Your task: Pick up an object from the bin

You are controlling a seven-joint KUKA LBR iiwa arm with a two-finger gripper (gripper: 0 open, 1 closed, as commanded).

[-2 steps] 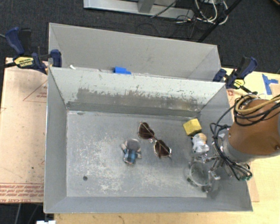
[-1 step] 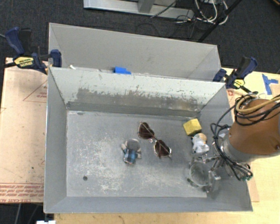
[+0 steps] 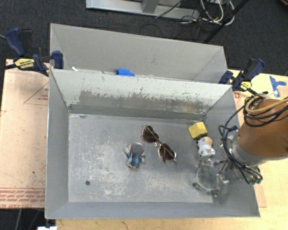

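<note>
My gripper (image 3: 221, 183) is low in the bin's front right corner, under the arm's orange cover. Right beside it on the left lies a clear, roundish see-through thing (image 3: 204, 178), touching or nearly touching the gripper. Just behind that stands a small white figure with an orange top (image 3: 205, 146), and behind it a yellow block (image 3: 197, 130). I cannot tell whether anything is held.
Brown-lensed sunglasses (image 3: 158, 144) lie in the middle of the bin floor. A small grey and blue thing (image 3: 135, 156) sits to their left. A blue thing (image 3: 125, 73) shows at the bin's back rim. The arm and cables cover the right wall.
</note>
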